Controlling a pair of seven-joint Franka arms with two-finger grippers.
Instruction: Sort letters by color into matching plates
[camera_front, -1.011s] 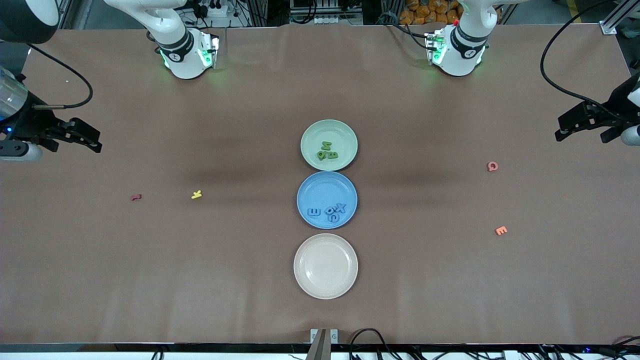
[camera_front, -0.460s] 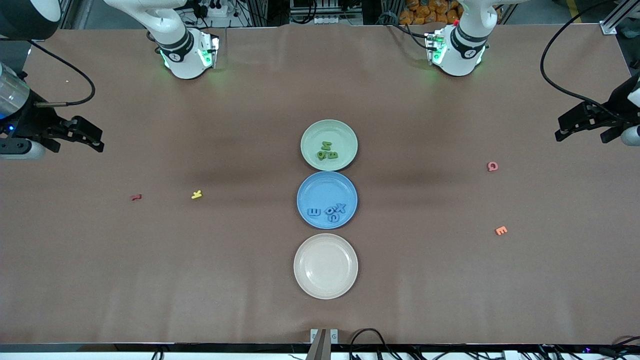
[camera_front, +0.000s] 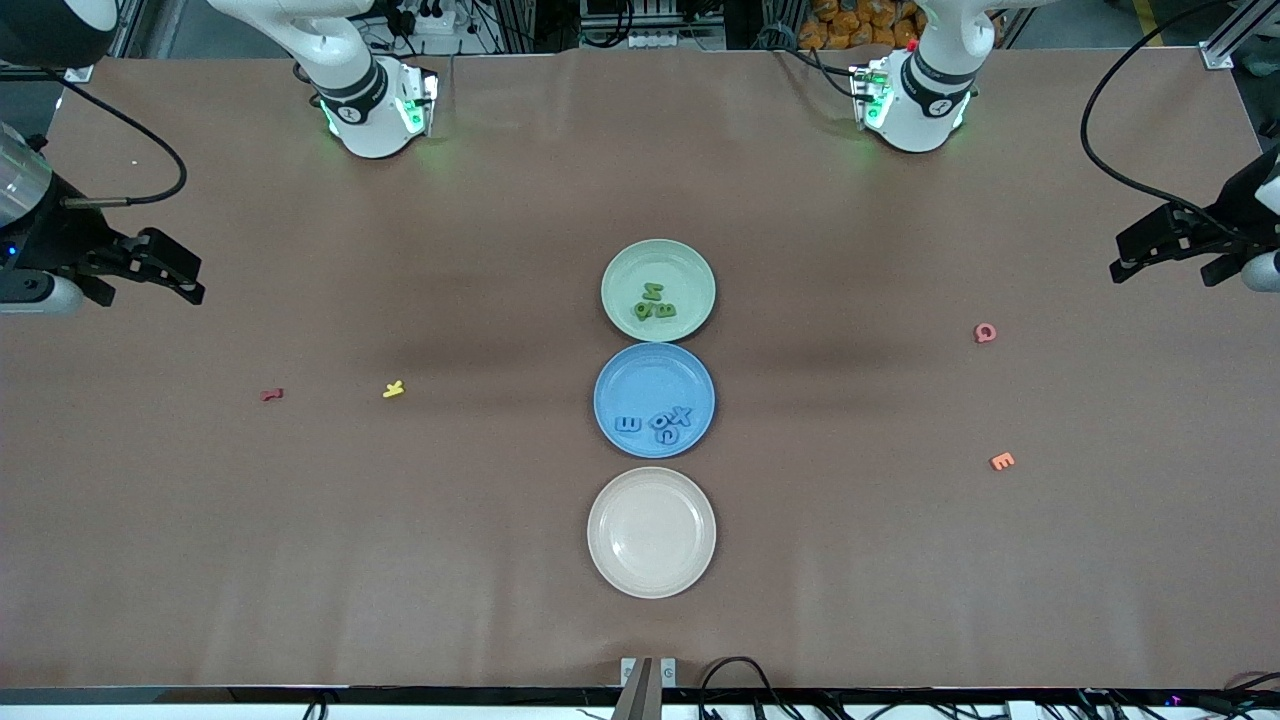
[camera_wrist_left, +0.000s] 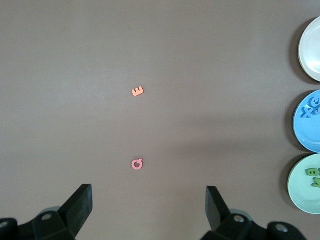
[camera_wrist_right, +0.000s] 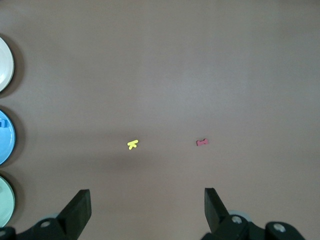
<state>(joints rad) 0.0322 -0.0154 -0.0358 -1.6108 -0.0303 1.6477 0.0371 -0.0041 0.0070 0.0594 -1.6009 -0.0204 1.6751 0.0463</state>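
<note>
Green plate (camera_front: 658, 290) and blue plate (camera_front: 654, 400) are holding their letters; beige plate (camera_front: 651, 532) is sitting bare. Left gripper (camera_front: 1165, 247) and right gripper (camera_front: 150, 268) are hanging wide open, holding nothing, over the table's ends. Judging the next move: pink letter (camera_front: 985, 333), orange letter (camera_front: 1001, 461), yellow letter (camera_front: 393, 390) and red letter (camera_front: 271, 395) are awaiting pickup, likely for beige.

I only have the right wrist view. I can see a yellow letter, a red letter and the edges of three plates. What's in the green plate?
Observer: The green plate holds a small cluster of green letters.
Operator: And the blue one?
Observer: The blue plate holds blue letters, bunched on the side nearer the front camera.
Operator: Any loose letters I can't see?
Observer: Two, toward the left arm's end of the table: a pink letter and an orange letter, the orange one nearer the front camera.
</note>
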